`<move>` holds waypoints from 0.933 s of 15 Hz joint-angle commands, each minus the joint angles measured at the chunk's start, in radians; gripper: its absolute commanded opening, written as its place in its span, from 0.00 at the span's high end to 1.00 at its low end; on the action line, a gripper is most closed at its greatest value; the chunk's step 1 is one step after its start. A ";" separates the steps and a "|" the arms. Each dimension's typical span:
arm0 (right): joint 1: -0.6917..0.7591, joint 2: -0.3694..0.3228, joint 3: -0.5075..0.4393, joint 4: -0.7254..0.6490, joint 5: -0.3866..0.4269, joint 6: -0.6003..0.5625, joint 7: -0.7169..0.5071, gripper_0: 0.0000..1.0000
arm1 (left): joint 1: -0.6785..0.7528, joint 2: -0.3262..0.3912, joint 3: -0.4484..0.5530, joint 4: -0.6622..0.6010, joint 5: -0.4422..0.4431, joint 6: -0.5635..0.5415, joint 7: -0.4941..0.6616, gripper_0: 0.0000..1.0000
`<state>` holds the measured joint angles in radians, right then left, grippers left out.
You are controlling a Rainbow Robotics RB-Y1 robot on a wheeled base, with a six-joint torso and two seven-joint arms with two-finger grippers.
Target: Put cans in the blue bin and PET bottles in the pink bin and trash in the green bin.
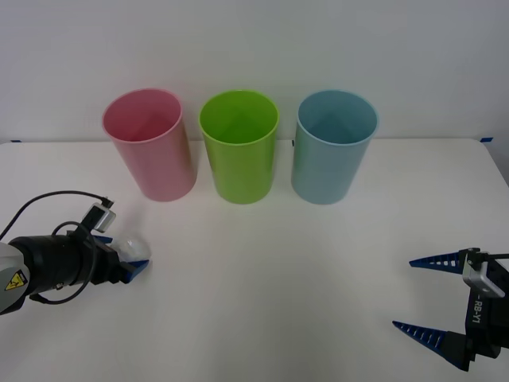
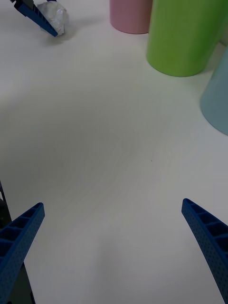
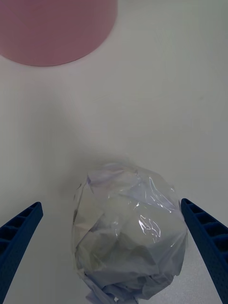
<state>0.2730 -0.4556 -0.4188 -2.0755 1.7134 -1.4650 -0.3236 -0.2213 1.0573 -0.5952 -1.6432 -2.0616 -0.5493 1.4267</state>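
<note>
The trash [image 1: 134, 247], a crumpled white wad in clear film, lies on the white table at the front left. My left gripper [image 1: 137, 263] is open, with one blue finger on each side of the trash [image 3: 128, 228] and a gap only to the left one. The pink bin [image 1: 149, 143], green bin [image 1: 238, 147] and blue bin [image 1: 334, 147] stand upright in a row at the back. At the front right, my right gripper [image 1: 406, 293] hangs open and holds nothing. Cans and PET bottles are out of view.
The table [image 1: 270, 270] is bare white between the two arms and in front of the bins. A wall rises just behind the bins. The right wrist view has the left gripper [image 2: 40, 16] with the wad [image 2: 56, 14] far off, near the pink bin [image 2: 130, 16].
</note>
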 commanded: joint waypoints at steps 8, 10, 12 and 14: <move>0.000 0.000 0.000 0.000 0.000 0.000 0.000 0.00 | 0.002 0.000 0.000 0.000 0.011 -0.009 0.001 0.00; 0.000 0.000 0.000 0.000 0.000 0.000 0.000 0.00 | 0.002 -0.005 0.000 0.000 0.009 -0.007 0.000 0.40; 0.000 0.000 0.000 0.000 0.000 0.000 0.000 0.00 | 0.003 -0.005 -0.002 0.000 0.009 -0.007 0.000 0.95; 0.000 0.000 0.000 0.000 0.000 0.000 0.000 0.00 | 0.005 -0.005 0.000 -0.001 0.009 -0.007 -0.002 1.00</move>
<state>0.2730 -0.4556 -0.4188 -2.0755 1.7134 -1.4650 -0.3235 -0.2166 1.0523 -0.5954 -1.6432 -2.0524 -0.5572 1.4261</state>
